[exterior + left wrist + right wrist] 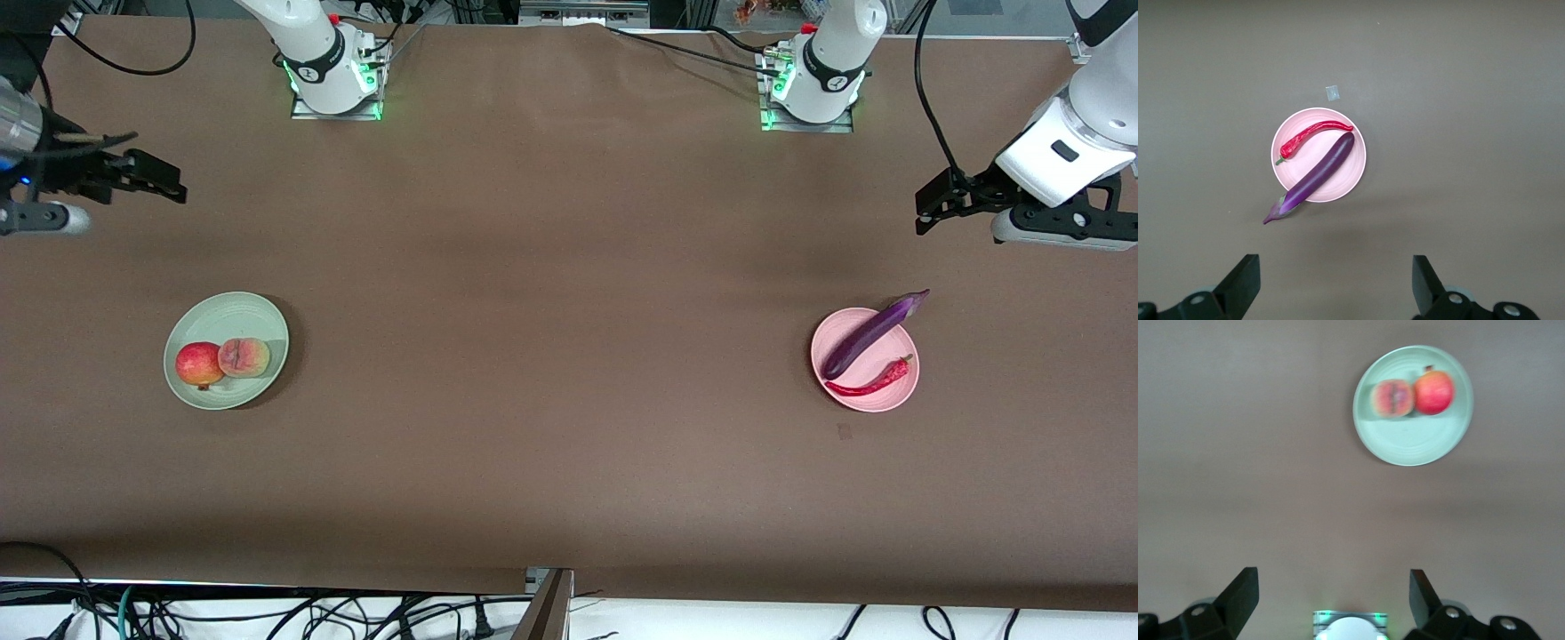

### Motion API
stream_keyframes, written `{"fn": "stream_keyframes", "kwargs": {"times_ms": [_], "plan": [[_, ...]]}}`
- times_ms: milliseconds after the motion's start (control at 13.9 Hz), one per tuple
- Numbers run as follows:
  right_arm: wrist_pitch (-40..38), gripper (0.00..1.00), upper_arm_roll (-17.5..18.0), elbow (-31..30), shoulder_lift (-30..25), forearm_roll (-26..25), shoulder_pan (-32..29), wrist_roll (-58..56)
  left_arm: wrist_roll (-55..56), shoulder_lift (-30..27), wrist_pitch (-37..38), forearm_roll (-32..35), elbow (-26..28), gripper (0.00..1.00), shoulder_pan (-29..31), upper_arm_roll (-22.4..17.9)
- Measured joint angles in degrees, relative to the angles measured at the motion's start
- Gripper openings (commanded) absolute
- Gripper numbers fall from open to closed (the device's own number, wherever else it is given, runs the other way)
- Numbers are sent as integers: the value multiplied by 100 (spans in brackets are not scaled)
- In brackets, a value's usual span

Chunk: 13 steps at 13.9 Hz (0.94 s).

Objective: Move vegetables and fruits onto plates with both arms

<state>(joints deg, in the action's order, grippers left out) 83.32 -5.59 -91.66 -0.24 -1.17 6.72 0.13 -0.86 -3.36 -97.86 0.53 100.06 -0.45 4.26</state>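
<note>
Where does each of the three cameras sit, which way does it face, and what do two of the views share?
Front view: high across the table, facing both arm bases; shows left gripper, right gripper, both open.
Left wrist view: looks down on the pink plate with eggplant and chili pepper; its own fingers show.
Right wrist view: looks down on the green plate with pomegranate and peach.
Both plates also show in the front view.

The table (569,356) is wearing a matt brown covering, faintly creased like paper or cloth. Below the left gripper (1331,280), whose fingers are looking like matt black plastic, a pink plate (1288,133) is showing a matt finish under a glossy purple eggplant (1318,175) and shiny red chili (1313,132). Below the right gripper (1331,600), the green plate (1405,443) is looking smooth and matt.
</note>
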Motion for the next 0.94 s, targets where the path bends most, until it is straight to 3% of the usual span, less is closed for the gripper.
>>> {"fn": "stream_keyframes", "kwargs": {"times_ms": [288, 938], "plan": [[-63, 100, 17, -43, -351, -56, -186, 1, 0, 0, 0, 25, -24, 100, -4, 74], [-36, 100, 264, -39, -221, -55, -318, 162, 0, 1, 0, 29, -26, 100, 21, 79]]}}
